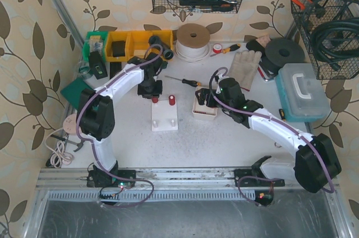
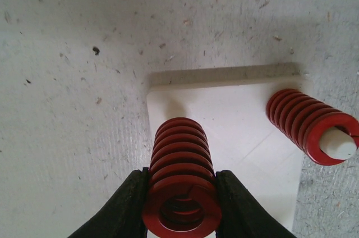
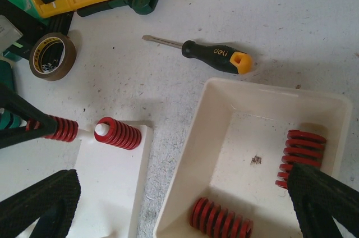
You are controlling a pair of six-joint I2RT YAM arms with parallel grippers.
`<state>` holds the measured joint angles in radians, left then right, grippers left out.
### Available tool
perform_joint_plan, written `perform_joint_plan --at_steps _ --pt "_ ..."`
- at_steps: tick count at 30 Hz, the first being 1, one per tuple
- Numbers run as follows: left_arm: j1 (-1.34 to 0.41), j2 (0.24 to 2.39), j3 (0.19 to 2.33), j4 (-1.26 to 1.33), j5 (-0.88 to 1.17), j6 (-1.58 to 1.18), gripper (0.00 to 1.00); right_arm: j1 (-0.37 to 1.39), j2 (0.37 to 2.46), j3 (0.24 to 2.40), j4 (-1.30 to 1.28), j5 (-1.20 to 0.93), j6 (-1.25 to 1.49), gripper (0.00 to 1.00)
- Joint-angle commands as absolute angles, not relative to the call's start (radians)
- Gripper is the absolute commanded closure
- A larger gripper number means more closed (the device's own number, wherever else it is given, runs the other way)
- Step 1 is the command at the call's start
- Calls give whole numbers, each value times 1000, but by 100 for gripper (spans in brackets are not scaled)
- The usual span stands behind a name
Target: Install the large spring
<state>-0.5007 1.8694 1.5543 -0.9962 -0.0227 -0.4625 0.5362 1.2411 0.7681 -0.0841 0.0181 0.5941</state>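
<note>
The left arm's black fingers are closed on the sides of a coiled red metal spring, probably stiff, light and slippery, held over the white pegged plate on the bench, while the right arm's fingers stand wide apart, empty.

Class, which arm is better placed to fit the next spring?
Left. The left hand grips a red coil spring over the white peg base; the right hand hangs open above the cream plastic tray.

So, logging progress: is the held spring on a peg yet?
No. The left end effector grips the spring; its bore looks empty.
</note>
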Motion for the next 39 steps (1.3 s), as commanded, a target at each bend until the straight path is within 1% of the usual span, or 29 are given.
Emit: perform_joint_plan --at_steps 1,5,16,26,27,29,30,34,35,36,39 --pt "-527 1857 1546 -1026 -24 -502 100 533 1249 761 -66 6 586 1" --pt "-529 1854 1522 -1008 -36 -508 100 533 1248 759 -65 4 585 1" --pt "-529 1916 1546 -946 -19 -506 100 532 1256 779 -101 6 584 1" --pt "-528 1929 1541 -894 26 -479 100 531 1282 809 -148 0 583 5" --pt "-528 1931 1547 -899 28 -478 91 531 1283 812 -155 0 583 5" --pt "-528 1919 1544 -897 34 -481 70 531 1290 821 -171 4 584 5" --pt "-529 1910 1537 -892 37 -482 62 531 1294 825 -177 4 584 5" --pt "-529 1873 1530 -886 44 -497 41 531 1317 852 -209 1 584 8" --pt "-528 1862 1531 -888 44 -500 35 533 1319 857 -222 4 584 8" --pt "-528 1850 1528 -889 43 -501 31 533 1322 867 -239 10 584 9" --pt "-528 1804 1526 -898 33 -502 25 537 1340 914 -322 44 593 12"
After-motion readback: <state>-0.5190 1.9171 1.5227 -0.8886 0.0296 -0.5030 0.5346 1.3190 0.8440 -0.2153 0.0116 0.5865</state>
